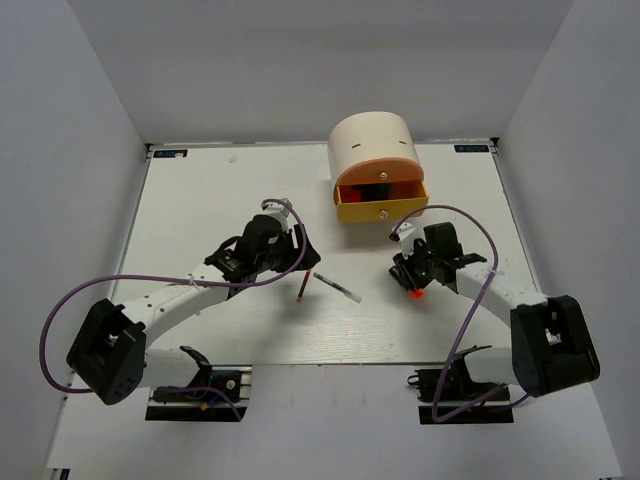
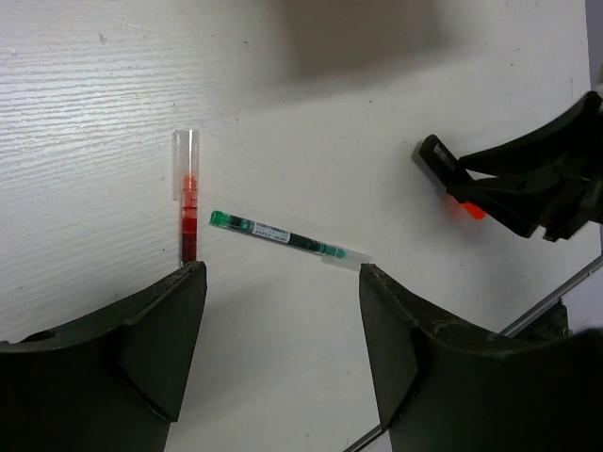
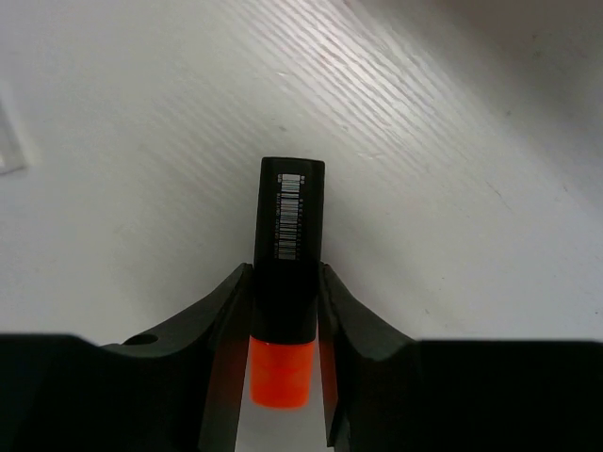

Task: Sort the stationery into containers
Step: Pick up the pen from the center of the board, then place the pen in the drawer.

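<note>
My right gripper point(image 1: 413, 280) is shut on a stubby black highlighter point(image 3: 290, 235) with an orange cap point(image 3: 281, 372), low over the table; the cap shows in the top view point(image 1: 416, 294). My left gripper point(image 2: 283, 282) is open and empty, above the table just short of two pens. The thin red pen point(image 2: 187, 212) lies by the tip of its left finger point(image 2: 165, 320). The thin clear pen point(image 2: 283, 235) lies slanted beyond the gap; both pens show in the top view point(image 1: 301, 285) point(image 1: 337, 287). The eraser and the pink-capped highlighter are out of view.
The cream half-cylinder organiser point(image 1: 375, 145) stands at the back centre. Its yellow drawer point(image 1: 380, 210) is pulled out under the orange front point(image 1: 378, 172), with dark and red items inside. My right gripper point(image 2: 528, 188) shows at the right of the left wrist view.
</note>
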Available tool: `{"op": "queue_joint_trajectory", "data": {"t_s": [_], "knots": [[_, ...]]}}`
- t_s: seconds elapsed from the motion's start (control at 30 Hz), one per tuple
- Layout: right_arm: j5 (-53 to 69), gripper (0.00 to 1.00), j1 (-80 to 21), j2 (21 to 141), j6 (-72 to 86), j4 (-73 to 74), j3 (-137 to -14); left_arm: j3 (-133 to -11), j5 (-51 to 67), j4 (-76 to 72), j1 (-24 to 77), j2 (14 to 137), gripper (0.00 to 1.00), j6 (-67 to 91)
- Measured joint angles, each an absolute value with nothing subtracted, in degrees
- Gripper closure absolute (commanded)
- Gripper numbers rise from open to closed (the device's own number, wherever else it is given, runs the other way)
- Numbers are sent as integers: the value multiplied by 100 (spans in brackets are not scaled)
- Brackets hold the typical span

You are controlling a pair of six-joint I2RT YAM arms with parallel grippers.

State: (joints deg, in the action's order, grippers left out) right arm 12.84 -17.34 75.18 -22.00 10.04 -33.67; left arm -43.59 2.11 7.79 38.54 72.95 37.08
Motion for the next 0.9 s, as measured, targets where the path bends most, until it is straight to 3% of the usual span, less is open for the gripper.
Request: {"op": "queue_joint_trajectory", "data": {"t_s": [0.17,0.33,0.9], "knots": [[2239,92,-1734,6604,-2749,1382,-3708,-4348,209,773,3854,7295,24,3708],[3103,92,-1732,6219,-3199,1380,-4628,-4346,211,764,3854,7293,24,3708],[3555,91,-1649,7649,-4390,-102,-6058,-4206,191,683,3854,7085,24,3708]]}}
